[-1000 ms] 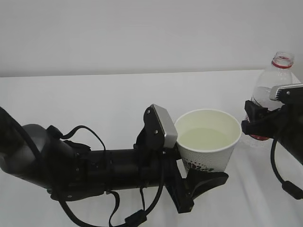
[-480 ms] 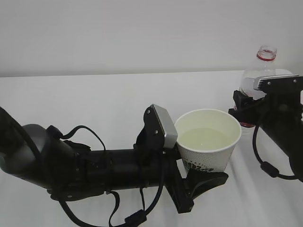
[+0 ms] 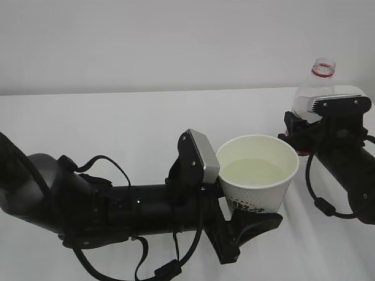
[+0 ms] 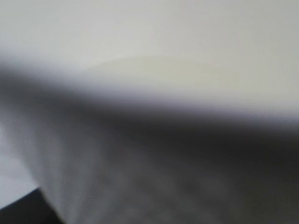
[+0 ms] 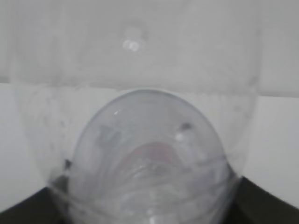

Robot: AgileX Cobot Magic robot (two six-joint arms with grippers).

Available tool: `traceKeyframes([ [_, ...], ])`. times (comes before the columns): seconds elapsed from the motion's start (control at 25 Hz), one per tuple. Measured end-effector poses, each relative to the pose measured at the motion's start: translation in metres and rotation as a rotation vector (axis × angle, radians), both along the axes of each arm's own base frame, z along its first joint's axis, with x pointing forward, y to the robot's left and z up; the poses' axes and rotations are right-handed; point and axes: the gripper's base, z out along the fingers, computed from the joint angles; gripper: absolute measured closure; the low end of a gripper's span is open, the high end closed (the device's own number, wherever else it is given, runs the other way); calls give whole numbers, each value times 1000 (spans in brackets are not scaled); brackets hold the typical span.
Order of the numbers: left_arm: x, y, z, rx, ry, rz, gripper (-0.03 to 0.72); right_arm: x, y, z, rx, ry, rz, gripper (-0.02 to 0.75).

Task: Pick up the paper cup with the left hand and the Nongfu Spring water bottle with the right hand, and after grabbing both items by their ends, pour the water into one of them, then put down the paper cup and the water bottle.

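The paper cup (image 3: pixel 258 186) stands upright at centre right, white with a dark logo low on its side. Water (image 3: pixel 253 172) lies in it, well below the rim. My left gripper (image 3: pixel 253 206) is shut on the cup's lower part; one black finger (image 3: pixel 263 221) shows in front, the other is hidden. In the left wrist view the cup (image 4: pixel 154 93) is a close blur. The Nongfu Spring water bottle (image 3: pixel 306 98) stands upright at the right, capless with a red neck ring. My right gripper (image 3: pixel 297 139) is shut on its lower body. The bottle (image 5: pixel 145 154) fills the right wrist view.
A white table (image 3: pixel 117 123) runs back to a plain white wall. My left arm (image 3: pixel 105 205) with its cables lies low across the front left. The right arm (image 3: pixel 345 158) comes in from the right edge, close beside the cup.
My right gripper has carried the bottle leftward and farther back, and the bottle stays upright. The left arm and the cup have not moved.
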Motion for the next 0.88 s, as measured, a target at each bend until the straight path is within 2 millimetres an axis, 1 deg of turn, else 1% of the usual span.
traceKeyframes([
  [0.2,0,0,0,0,0,0,181,0,0,-1,0,-3,0,299],
  [0.44,0,0,0,0,0,0,181,0,0,-1,0,-5,0,207],
  [0.6,0,0,0,0,0,0,181,0,0,-1,-2,-2,6,189],
  [0.72,0,0,0,0,0,0,181,0,3,4,-5,-13,30,154],
  [0.88,0,0,0,0,0,0,181,0,4,14,-3,-42,40,136],
])
